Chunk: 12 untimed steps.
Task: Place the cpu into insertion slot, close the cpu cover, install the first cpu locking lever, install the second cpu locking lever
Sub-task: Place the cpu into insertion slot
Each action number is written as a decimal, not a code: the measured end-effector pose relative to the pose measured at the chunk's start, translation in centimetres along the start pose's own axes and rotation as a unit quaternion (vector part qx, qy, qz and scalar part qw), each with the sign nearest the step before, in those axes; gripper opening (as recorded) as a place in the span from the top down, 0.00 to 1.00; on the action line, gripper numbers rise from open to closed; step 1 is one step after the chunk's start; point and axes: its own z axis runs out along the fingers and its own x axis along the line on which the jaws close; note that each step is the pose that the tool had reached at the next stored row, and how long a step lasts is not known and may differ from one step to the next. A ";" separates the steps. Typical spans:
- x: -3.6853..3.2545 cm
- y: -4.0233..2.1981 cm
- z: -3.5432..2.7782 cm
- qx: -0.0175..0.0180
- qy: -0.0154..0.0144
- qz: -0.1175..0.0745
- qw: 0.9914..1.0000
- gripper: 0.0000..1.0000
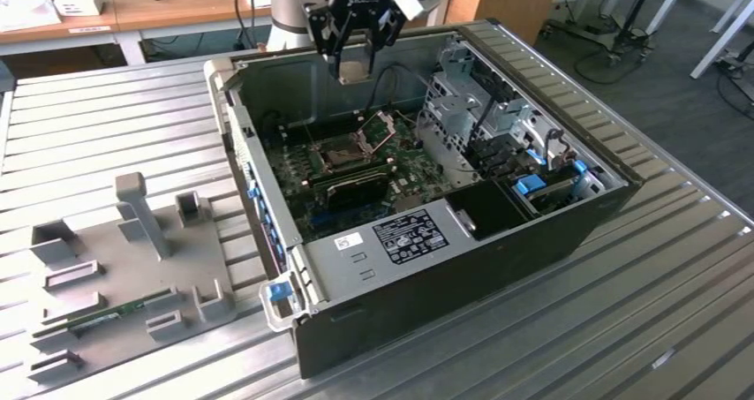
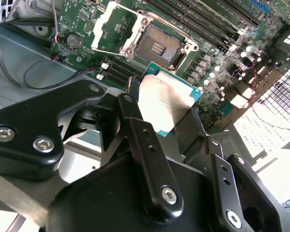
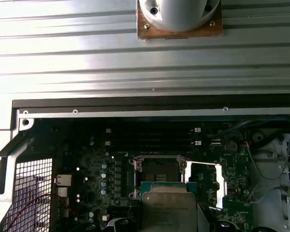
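Dull silvery metal tops the cpu (image 2: 166, 99); the fingers (image 2: 145, 145) are matt black.

Cpu (image 2: 166, 96) in hand (image 2: 165, 110), over board (image 2: 79, 19), apart from insertion slot (image 2: 159, 46); cpu cover (image 2: 99, 28) raised beside slot.

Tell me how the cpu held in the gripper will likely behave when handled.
Probably stiff: the cpu is a flat plate with a metal top, showing no sag in the gripper. Likely slippery, since that top looks smooth and it seems pinched by its thin edges. Likely light, being so thin.
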 end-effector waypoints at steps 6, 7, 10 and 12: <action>0.00 -0.04 0.45 0.000 0.000 0.000 1.000 0.46; 0.00 -0.05 0.54 0.000 0.000 0.000 1.000 0.46; 0.00 -0.08 0.88 0.000 0.000 0.000 1.000 0.46; -0.01 -0.11 1.19 0.000 0.000 0.000 1.000 0.46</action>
